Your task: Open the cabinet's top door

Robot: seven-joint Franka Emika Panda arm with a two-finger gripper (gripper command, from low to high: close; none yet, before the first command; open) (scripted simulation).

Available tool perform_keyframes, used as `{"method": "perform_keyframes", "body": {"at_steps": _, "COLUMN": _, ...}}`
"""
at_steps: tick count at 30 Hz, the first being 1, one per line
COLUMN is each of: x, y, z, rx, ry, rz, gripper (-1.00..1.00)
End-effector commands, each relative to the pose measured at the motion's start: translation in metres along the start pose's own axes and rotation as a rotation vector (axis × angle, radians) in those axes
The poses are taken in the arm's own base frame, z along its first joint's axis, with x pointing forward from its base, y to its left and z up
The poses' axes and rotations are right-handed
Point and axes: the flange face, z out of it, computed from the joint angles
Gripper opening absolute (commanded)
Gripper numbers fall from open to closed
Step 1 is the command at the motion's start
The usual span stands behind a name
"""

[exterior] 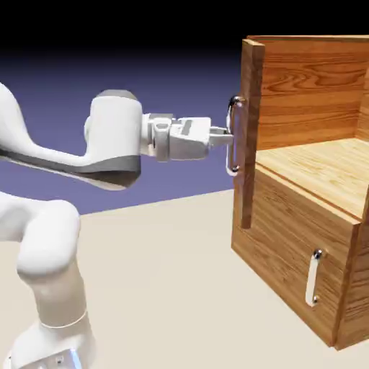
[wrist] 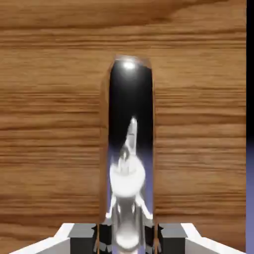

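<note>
Pulling is the step in hand: tool (exterior: 229,136) clenched on the long silver handle (exterior: 235,135) of the top door (exterior: 251,130), which stands swung well out from the cabinet (exterior: 317,238). Next move, I judge: keep drawing along the hinge arc.

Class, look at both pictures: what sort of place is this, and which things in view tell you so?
Most likely a rendered simulation test scene, not a real room: a white robot arm, a lone wood-grain cabinet on a bare pale table, and a plain blue-violet backdrop.
</note>
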Motion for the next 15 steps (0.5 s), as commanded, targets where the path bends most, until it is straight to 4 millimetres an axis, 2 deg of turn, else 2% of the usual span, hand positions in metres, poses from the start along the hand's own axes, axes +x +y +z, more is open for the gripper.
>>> {"method": "perform_keyframes", "body": {"at_steps": 1, "x": -0.002, "y": -0.001, "z": -0.005, "rx": -0.01, "ry": 0.008, "rz": 0.002, "gripper": -1.0}}
{"method": "perform_keyframes", "body": {"at_steps": 6, "x": -0.007, "y": -0.007, "z": -0.026, "rx": -0.042, "ry": 0.042, "rz": 0.002, "gripper": -1.0}}
{"method": "perform_keyframes", "body": {"at_steps": 15, "x": -0.012, "y": -0.012, "z": -0.043, "rx": -0.07, "ry": 0.07, "rz": 0.002, "gripper": -1.0}}
